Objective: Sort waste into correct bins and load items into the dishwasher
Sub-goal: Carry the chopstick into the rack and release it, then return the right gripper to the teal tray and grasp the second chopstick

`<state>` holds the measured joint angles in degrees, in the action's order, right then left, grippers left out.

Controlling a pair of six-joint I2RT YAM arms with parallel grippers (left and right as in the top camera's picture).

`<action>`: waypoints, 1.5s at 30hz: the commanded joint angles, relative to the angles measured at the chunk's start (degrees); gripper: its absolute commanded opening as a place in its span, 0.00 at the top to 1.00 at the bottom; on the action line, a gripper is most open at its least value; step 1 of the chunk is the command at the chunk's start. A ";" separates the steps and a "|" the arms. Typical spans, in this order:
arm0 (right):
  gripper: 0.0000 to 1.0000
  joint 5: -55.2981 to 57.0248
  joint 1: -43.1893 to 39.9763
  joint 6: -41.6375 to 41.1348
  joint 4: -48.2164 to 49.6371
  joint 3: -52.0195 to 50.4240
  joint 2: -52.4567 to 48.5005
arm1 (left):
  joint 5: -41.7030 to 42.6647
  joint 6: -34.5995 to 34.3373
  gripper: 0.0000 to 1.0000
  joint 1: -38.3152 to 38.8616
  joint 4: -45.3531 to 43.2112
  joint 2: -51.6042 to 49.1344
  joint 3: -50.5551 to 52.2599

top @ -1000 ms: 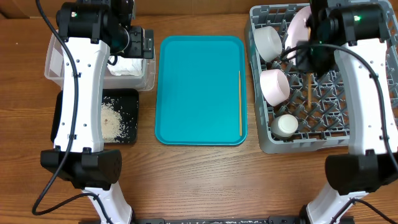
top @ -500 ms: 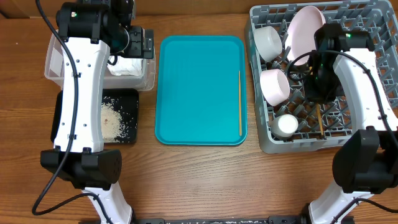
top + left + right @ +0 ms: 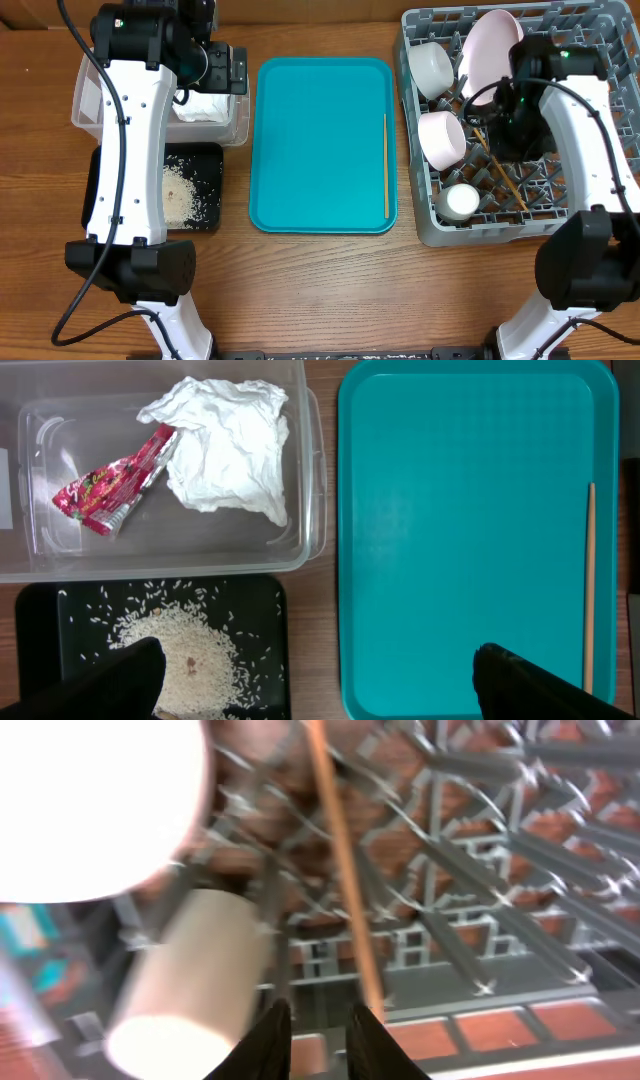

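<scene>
on the brown wooden table (image 3: 320,290), the large square grey plastic dish rack (image 3: 480,232) stood right, the flat teal serving tray (image 3: 320,140) centre, the clear rectangular plastic tub (image 3: 310,460) far left, the shallow black rectangular tray (image 3: 40,640) just before it. the left gripper (image 3: 315,665) hung with jaws wide apart, empty. the right gripper (image 3: 320,1025) was low in the rack, jaws a narrow gap; whether they pinched anything could not be told. the rack held a large pink round plate (image 3: 490,50), a white bowl (image 3: 432,68), a second white bowl (image 3: 442,138) and a small white cup (image 3: 460,202). the crumpled white paper napkin (image 3: 230,450) and red printed snack wrapper (image 3: 105,490) lay in the tub. one thin light wooden chopstick (image 3: 505,175) slanted across the rack grid; the other chopstick (image 3: 386,165) lay along the teal tray's right edge. loose white rice grains (image 3: 185,655) lay in the black tray.
</scene>
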<state>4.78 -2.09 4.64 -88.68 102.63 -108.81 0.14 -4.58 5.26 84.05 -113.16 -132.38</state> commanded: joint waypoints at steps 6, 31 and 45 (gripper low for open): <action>0.41 -21.40 5.51 0.31 -0.17 15.72 0.48 | -0.59 -1.01 0.00 0.44 -0.09 0.02 -0.74; 0.56 2.93 26.23 -16.94 9.90 16.59 -20.09 | -0.61 -1.01 0.00 0.44 -0.09 0.02 -0.74; 0.56 2.97 26.38 -17.35 10.08 16.59 -27.30 | -0.59 -1.01 0.00 0.44 -0.09 0.02 -0.74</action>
<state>6.90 24.36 -12.03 -78.89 118.39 -135.00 0.14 -4.58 5.26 84.07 -113.16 -132.38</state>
